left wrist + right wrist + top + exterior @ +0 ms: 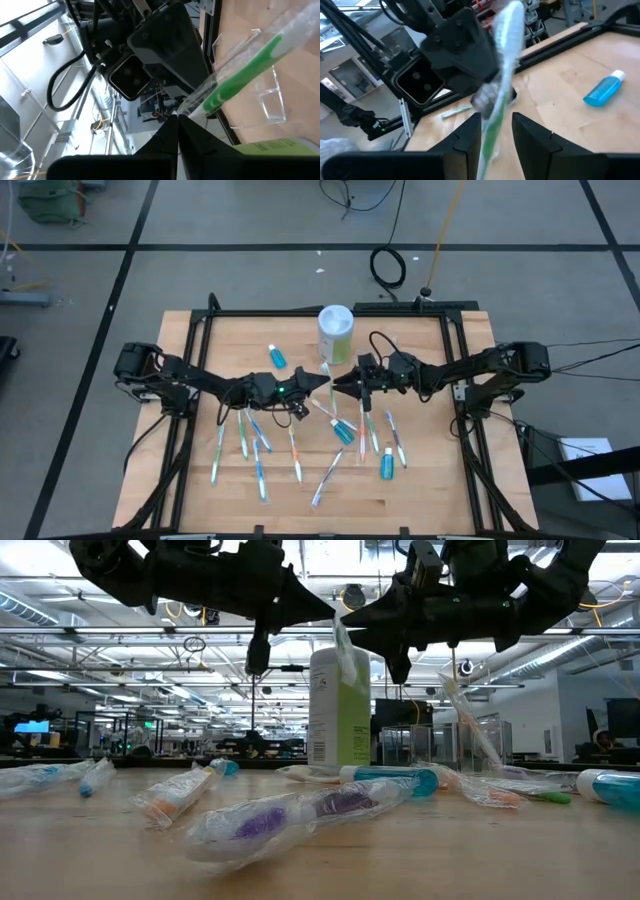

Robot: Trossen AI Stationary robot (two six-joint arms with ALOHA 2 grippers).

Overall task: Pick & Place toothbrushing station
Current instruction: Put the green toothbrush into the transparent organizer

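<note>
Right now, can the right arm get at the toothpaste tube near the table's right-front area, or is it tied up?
Probably not yet. The right hand is mid-table, meeting the left hand over a wrapped green toothbrush between its fingers. The toothpaste tube lies uncovered on its side, so nothing blocks it once that hand frees up.

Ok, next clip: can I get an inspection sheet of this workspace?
Surface: wooden table, bare wood between the items.
Job's things: wrapped toothbrushes and teal toothpaste tubes lie scattered; white-and-green container stands upright at the back.
Clutter: nothing seen.
Grippers: left gripper fingers shut on a wrapped green toothbrush, above the table; right gripper fingers open, astride it.
Cables: black coil on the floor behind the table.
Surroundings: grey floor; workshop beyond.
</note>
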